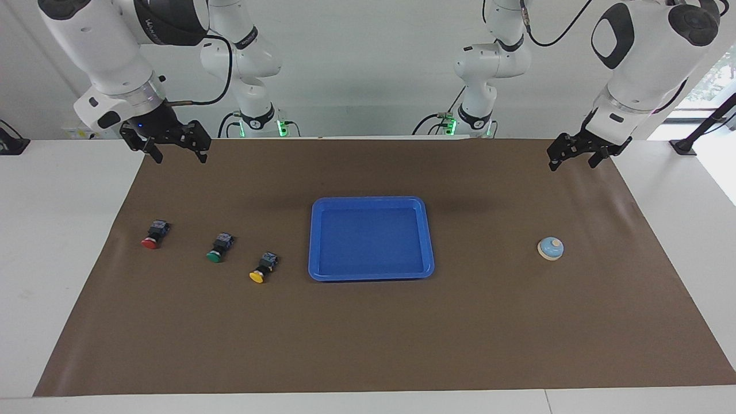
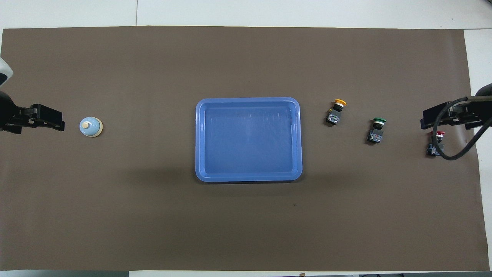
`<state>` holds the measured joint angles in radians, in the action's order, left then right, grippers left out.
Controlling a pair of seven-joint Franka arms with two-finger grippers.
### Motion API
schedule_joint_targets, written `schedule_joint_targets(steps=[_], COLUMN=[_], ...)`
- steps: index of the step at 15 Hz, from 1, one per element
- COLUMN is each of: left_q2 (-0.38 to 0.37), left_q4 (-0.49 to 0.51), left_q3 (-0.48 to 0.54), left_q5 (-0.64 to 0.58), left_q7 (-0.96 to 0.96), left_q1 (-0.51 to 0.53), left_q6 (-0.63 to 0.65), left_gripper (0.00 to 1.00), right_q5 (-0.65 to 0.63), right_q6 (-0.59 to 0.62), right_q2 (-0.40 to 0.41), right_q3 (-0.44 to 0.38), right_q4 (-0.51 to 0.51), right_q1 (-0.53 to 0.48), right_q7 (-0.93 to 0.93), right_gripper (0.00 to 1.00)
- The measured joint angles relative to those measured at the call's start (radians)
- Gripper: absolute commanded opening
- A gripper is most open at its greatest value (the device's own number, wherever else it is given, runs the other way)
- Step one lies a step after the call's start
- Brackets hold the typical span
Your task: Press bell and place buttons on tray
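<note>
The brown paper mat (image 1: 368, 345) lies nearest the viewer and covers most of the white table (image 1: 52, 259). At the right arm's end, the right gripper (image 1: 176, 150) hangs raised over the mat near the middle of its short edge, fingers spread and holding nothing. Three push buttons lie on their sides in a slanting row, each apart from the next: the red button (image 1: 154, 234) closest to the right arm's end and nearest the robots, then the green button (image 1: 219, 248), then the yellow button (image 1: 263, 268), farthest from the robots and just beside the tray. The bright blue tray (image 1: 371, 201) sits at the middle of the mat with nothing in it. The light blue bell (image 1: 551, 248) with its cream knob stands upright, well apart from the tray, toward the left arm's end. The left gripper (image 1: 575, 161) hangs raised over the mat near the middle of its short edge at that end, fingers spread, holding nothing.
</note>
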<state>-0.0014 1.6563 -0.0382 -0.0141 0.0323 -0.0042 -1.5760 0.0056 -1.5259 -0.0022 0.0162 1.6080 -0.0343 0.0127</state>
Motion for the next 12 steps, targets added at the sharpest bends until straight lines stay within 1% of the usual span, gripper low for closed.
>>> schedule_joint_targets(steps=[9, 11, 12], left_q2=[0.0, 0.0, 0.0], left_q4=[0.0, 0.004, 0.009], left_q3=[-0.001, -0.001, -0.001], left_q5=[0.0, 0.0, 0.0], left_q7=[-0.001, -0.001, -0.001], left_q1=[0.0, 0.0, 0.0], left_q6=[-0.002, -0.028, -0.04], left_gripper=[1.0, 0.35, 0.0], right_q5=[0.0, 0.0, 0.0], right_q6=[0.0, 0.0, 0.0], right_q2=[0.0, 0.0, 0.0], right_q3=[0.0, 0.0, 0.0], right_q4=[0.0, 0.0, 0.0], right_q1=[0.0, 0.0, 0.0], right_q7=[0.0, 0.0, 0.0], right_gripper=[1.0, 1.0, 1.0])
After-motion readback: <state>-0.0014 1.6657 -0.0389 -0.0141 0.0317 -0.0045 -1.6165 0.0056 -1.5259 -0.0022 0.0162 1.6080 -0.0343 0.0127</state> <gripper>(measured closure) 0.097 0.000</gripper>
